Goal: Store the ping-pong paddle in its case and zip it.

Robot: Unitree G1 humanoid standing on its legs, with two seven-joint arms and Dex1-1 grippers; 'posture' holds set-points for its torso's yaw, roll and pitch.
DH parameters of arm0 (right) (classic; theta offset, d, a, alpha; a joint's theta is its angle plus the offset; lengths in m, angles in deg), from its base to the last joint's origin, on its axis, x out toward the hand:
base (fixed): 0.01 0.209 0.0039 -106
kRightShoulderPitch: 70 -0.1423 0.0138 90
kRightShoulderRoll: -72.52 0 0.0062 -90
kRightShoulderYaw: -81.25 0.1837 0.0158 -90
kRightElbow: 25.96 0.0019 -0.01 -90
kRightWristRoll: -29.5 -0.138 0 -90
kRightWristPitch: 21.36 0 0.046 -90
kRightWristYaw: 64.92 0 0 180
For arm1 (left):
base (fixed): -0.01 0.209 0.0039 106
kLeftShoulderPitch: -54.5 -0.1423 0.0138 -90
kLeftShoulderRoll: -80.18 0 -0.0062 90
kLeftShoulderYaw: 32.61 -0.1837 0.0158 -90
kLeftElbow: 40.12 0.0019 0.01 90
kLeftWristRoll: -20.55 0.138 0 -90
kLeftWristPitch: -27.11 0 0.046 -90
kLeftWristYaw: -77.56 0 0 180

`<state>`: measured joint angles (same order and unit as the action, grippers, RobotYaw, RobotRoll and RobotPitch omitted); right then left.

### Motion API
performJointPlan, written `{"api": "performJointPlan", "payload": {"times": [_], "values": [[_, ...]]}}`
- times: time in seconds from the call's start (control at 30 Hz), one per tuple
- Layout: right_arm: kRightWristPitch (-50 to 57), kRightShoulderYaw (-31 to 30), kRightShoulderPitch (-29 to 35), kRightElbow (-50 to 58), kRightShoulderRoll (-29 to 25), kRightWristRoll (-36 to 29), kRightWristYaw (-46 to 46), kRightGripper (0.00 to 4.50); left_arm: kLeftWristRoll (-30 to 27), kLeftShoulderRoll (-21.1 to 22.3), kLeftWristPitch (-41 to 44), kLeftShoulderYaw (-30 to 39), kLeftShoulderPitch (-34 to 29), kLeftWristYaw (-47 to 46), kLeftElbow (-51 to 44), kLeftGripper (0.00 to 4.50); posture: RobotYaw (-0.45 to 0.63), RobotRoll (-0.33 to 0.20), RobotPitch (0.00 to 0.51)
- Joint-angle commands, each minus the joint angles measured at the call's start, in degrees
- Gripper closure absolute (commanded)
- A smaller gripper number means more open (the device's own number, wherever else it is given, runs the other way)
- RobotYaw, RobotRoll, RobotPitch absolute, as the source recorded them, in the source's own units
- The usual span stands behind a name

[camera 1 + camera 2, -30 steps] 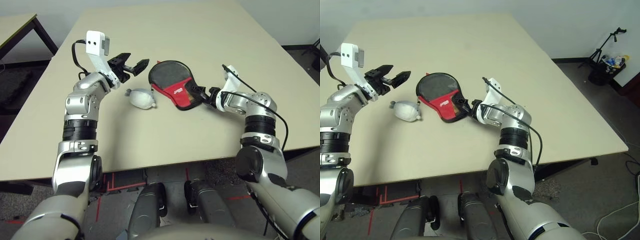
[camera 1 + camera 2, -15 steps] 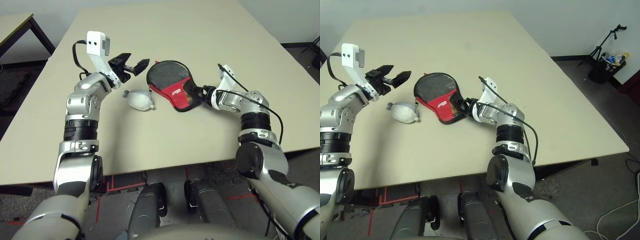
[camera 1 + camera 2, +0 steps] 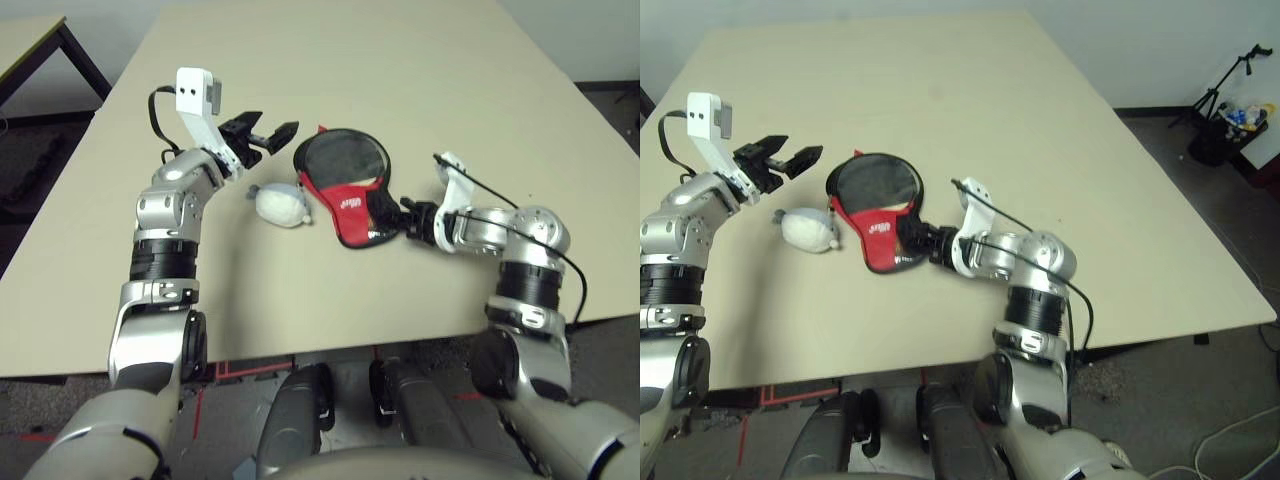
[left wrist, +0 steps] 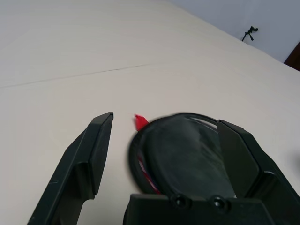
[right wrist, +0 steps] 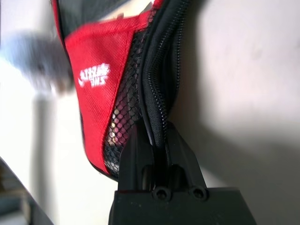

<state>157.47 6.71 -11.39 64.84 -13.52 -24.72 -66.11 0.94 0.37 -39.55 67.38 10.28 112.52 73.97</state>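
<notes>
Near the middle of the table [image 3: 420,90] the case [image 3: 350,185] lies flat, and my right gripper [image 5: 157,154] is pinched tight on its zippered edge at the narrow mesh end, with what I take for the ping-pong paddle [image 5: 111,136] showing pale through the mesh. My left gripper [image 3: 268,133] hovers spread wide and empty just beside the round end, near a whitish bundle [image 3: 280,204]. With nothing pinning the case, my pull could drag the whole pouch along instead of running the zip, or my fingers could slip off the thin seam.
</notes>
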Motion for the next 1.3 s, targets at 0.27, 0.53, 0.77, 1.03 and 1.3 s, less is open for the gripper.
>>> {"api": "performJointPlan", "payload": {"times": [0.27, 0.53, 0.77, 1.03, 1.3], "values": [[2.56, -12.36, 10.28, 4.52, -13.85, -36.79, 17.79, 4.47, 1.02, -0.24, -0.64, -1.16, 0.46, 0.88, 2.29, 0.00, -0.10, 0.000, 0.178], [-14.26, -28.41, 14.19, 13.10, -31.83, -58.78, 24.42, 4.47, 1.05, -0.63, -0.83, -1.66, 0.93, 1.05, 3.10, 0.00, -0.11, 0.000, 0.187], [-19.36, -32.87, 15.67, 16.98, -38.14, -58.78, 19.41, 4.48, 0.96, -0.91, -0.72, -1.75, 0.58, 1.02, 2.97, 0.00, -0.11, 0.000, 0.191], [-19.08, -33.33, 9.23, 13.31, -43.06, -58.78, 20.64, 3.54, 0.98, -0.17, -0.40, -1.39, 0.12, 0.83, 2.39, 0.00, -0.10, 0.000, 0.188], [-11.64, -28.76, 0.58, 11.44, -54.37, -54.45, 9.58, 1.14, 1.02, 0.91, -0.51, -1.07, -0.11, 0.87, 2.40, 0.00, -0.10, 0.000, 0.179]]}}
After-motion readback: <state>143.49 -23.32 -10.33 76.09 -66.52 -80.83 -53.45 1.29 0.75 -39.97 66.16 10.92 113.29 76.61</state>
